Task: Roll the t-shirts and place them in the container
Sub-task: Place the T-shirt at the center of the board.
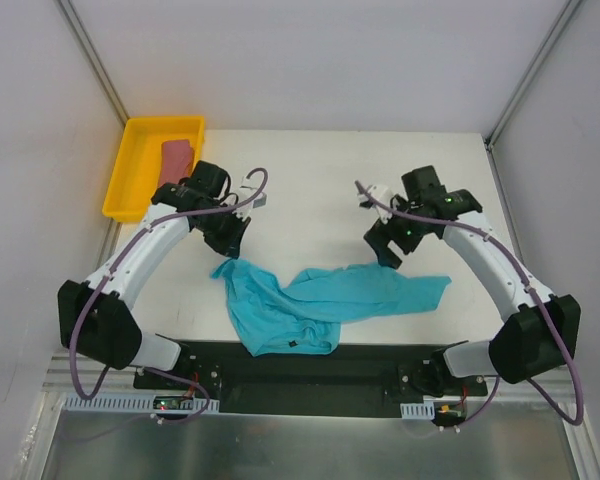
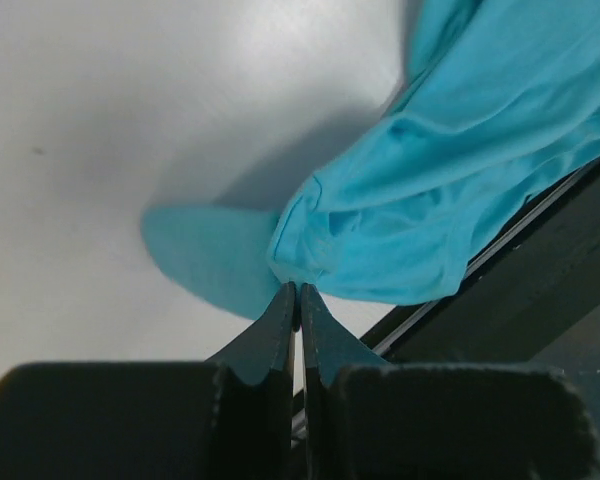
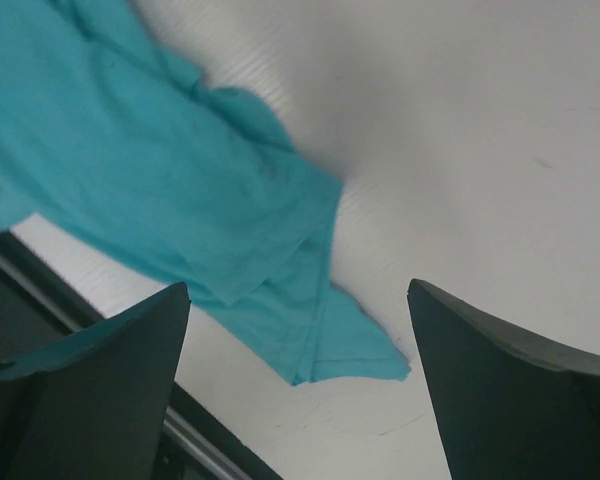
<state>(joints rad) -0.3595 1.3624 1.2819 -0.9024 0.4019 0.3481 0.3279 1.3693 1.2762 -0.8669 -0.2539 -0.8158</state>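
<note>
Shirt (image 1: pixel 320 300) lies crumpled on table (image 1: pixel 310 180), long axis running claw to claw. Left claw (image 2: pixel 297 300) clamped on its nearest corner; right claw (image 3: pixel 298 288) wide, empty, just over opposite end.

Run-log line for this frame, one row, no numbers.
left gripper: shut on teal t-shirt edge | right gripper: open above its other end | pink t-shirt: in yellow tray

No text, label, brand, number or sign can be read in any of the three views. A small dark mark (image 1: pixel 293 343) is seen on the teal-blue t-shirt (image 1: pixel 325 295), low in the centre of the top frame, but it is too small to be made out.
</note>
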